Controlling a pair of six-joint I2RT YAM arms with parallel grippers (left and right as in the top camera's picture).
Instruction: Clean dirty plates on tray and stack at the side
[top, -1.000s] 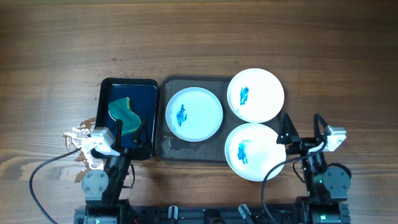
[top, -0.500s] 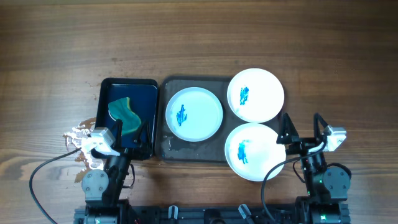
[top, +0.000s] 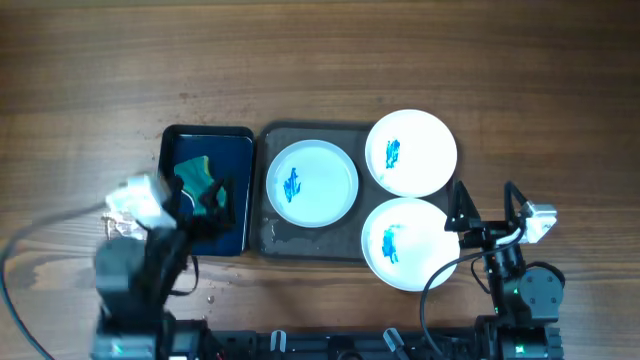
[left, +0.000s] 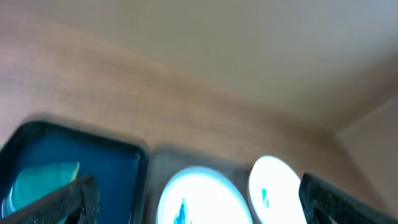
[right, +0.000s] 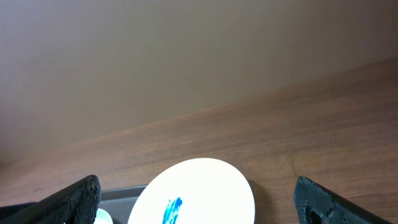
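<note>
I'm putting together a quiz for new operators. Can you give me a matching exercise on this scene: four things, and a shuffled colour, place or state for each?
Things:
1 sponge
2 tray
3 right gripper
4 left plate

Descriptions:
a open, holding nothing
b dark grey
c green, in the blue tray
d white with a blue smear

Pairs: 1c, 2b, 3a, 4d
</note>
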